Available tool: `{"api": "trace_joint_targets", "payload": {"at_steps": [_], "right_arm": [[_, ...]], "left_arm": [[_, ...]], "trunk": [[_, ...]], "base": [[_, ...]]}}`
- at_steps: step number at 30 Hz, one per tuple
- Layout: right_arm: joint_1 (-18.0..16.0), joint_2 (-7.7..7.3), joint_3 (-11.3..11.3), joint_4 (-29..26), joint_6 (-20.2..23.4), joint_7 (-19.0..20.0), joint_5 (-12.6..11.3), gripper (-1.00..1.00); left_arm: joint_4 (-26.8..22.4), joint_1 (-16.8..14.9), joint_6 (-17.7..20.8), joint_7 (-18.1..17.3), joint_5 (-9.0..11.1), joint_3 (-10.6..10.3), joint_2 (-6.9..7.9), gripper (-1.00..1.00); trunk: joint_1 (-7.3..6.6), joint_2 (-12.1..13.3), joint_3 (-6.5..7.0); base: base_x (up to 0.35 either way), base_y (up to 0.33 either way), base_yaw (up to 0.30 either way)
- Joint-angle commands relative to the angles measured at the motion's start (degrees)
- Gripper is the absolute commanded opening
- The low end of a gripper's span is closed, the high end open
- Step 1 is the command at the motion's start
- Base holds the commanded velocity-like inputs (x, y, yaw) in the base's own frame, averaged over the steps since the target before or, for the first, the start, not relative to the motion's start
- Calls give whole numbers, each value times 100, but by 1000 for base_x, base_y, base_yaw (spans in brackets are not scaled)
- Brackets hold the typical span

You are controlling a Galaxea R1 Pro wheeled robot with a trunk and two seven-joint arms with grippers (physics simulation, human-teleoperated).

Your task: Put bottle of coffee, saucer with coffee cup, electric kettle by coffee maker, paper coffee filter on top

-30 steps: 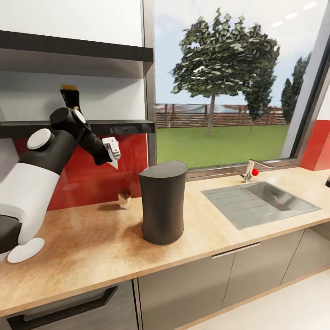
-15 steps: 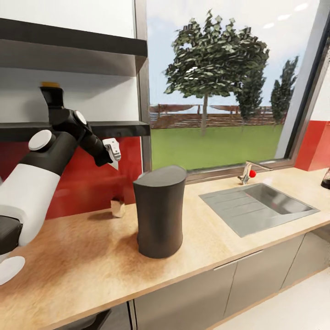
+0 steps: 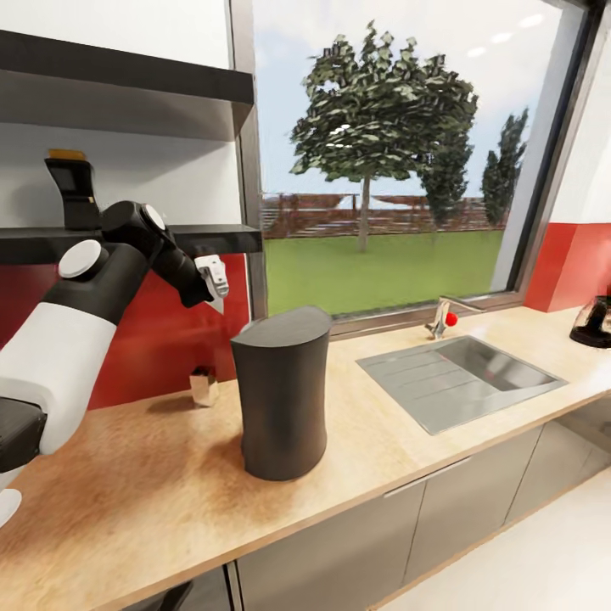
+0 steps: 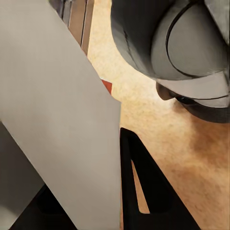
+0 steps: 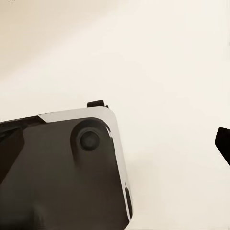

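One coffee maker [image 3: 281, 392]: tall, dark grey, flat-topped, on countertop [image 3: 170, 496]. Left pincer [image 4: 127, 191] grip unclear, perhaps empty.

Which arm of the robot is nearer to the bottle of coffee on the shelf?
Left. The left arm rises just beside the bottle of coffee on the kitchen shelf; where the right arm stands cannot be told.

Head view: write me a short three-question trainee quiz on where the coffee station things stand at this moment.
1. True or false: the bottle of coffee stands on the countertop beside the coffee maker.
2. What lies between the coffee maker and the electric kettle? A. sink B. stove C. toaster
3. Is anything lying on the coffee maker's flat top?

Key: 1 false, it stands on the kitchen shelf; 2 A; 3 no.
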Motion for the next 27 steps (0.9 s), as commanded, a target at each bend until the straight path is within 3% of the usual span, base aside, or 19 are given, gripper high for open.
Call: {"api": "trace_joint_targets", "payload": {"at_steps": [1,27], "right_arm": [[-2,3,-16,4,-18,4,-30,100],[-2,5,-16,0,-19,4,-30,100]], "left_arm": [[-7,-5,44,-39,-31,-14,5,-100],[-7,21,44,-39,-31,-6,-48,-100]], "trunk": [[2,-4,-3],[2,-4,-3]], "base": [[0,0,-254],[0,0,-119]]}}
